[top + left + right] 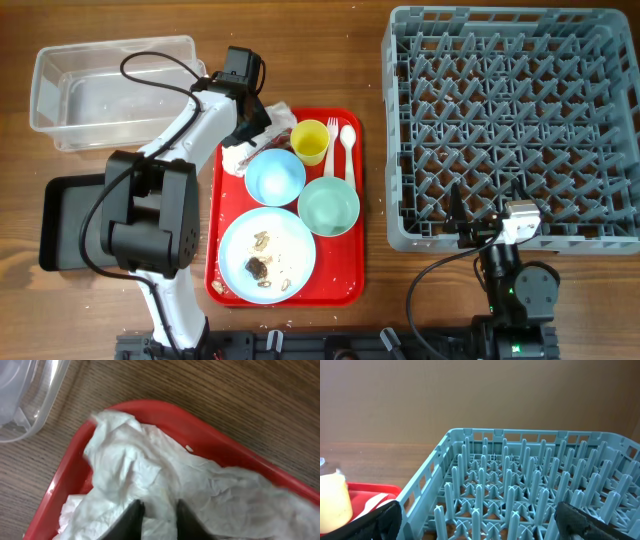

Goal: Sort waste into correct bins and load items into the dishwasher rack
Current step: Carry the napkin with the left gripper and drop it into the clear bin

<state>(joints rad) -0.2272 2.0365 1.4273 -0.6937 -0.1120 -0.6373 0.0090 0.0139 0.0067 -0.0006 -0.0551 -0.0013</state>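
A crumpled white wrapper (150,465) lies in the back left corner of the red tray (200,430). My left gripper (159,505) is down on it, its dark fingers shut on a fold of the paper. From overhead, the left gripper (250,130) sits over the wrapper (238,158). On the red tray (345,280) stand a yellow cup (309,140), a light blue bowl (275,176), a mint bowl (329,206), and a plate (290,235) with brown scraps (262,265). A white fork (333,150) and spoon (348,145) lie beside the cup. My right gripper (477,510) hangs open over the grey rack (520,460).
The clear tub (110,90) stands at the back left, and its corner (25,400) shows close to the tray. The black tray (65,225) lies left of the left arm. The rack (510,120) fills the right side, the right gripper (487,212) at its front edge.
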